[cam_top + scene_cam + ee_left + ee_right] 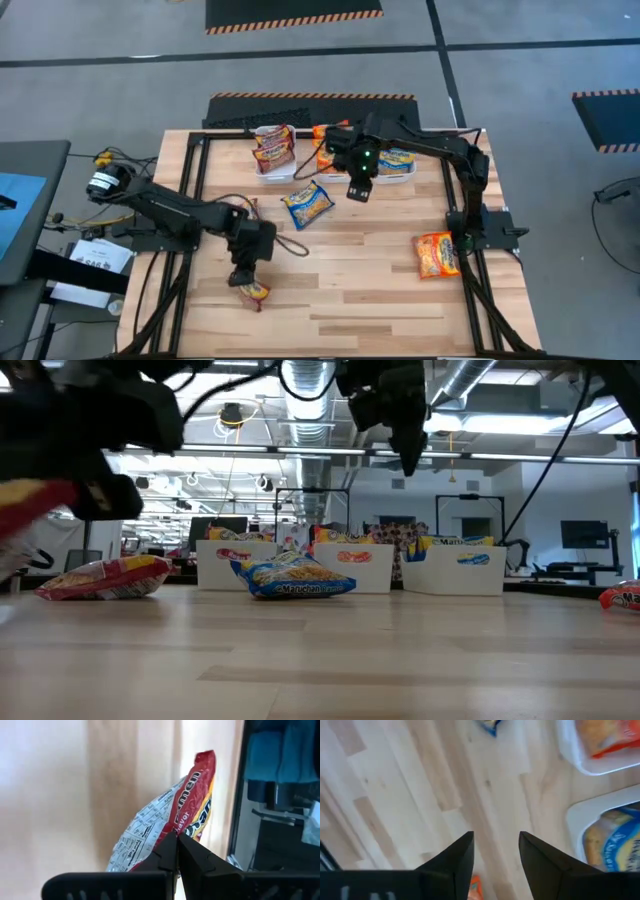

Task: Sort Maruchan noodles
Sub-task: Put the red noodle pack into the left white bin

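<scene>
In the left wrist view the maroon packet (172, 827) is partly hidden behind the pinched fingertips (167, 852), so its lower edge cannot be seen. In the right wrist view a blue packet (487, 725) is cut off at twelve o'clock, and an orange scrap (475, 887) at six o'clock is too cropped to identify. In the low view a blurred red shape (30, 510) at nine o'clock runs off the picture's edge.

One camera looks straight down on the whole wooden table (370, 270), another sits at tabletop height facing level into the room, and each wrist camera peers closely past its own fingers, all but the left wrist camera sharing the blue packet (307, 204) beside the white bins (455, 572).
</scene>
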Robot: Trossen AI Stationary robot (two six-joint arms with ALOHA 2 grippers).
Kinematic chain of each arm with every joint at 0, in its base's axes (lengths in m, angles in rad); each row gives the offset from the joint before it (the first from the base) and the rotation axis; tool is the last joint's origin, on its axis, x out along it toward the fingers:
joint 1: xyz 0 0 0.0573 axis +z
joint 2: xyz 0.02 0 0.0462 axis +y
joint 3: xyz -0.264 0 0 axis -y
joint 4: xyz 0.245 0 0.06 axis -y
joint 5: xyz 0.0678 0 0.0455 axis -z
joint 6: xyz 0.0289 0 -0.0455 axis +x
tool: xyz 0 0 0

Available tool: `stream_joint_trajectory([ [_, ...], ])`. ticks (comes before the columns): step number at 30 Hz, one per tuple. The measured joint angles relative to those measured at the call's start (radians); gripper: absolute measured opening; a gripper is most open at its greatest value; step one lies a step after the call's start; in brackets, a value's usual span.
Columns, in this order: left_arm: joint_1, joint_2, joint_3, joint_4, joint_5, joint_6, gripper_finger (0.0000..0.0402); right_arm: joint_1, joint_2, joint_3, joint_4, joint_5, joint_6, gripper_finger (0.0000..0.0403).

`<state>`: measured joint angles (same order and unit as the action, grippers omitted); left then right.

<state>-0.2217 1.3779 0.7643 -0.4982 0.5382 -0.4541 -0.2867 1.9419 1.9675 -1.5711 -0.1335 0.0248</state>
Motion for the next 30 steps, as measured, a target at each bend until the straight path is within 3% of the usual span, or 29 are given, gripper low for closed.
stream_joint_trajectory([
  [7,0.149,0.0,0.0,-0.029,-0.013,0.108,0.0,0.114,-0.024,0.0,-0.003,0.0,0.039,0.0156],
  [14,0.272,0.0,0.0,-0.061,0.003,0.234,0.0,0.236,-0.074,0.0,0.011,-0.001,0.214,0.0153],
  [21,0.313,0.0,0.0,-0.105,0.004,0.319,0.0,0.364,-0.073,0.0,0.03,-0.001,0.393,0.0153],
  [30,0.334,0.0,0.0,-0.114,0.0,0.383,0.0,0.473,-0.072,-0.011,0.298,0.045,0.557,0.0188],
])
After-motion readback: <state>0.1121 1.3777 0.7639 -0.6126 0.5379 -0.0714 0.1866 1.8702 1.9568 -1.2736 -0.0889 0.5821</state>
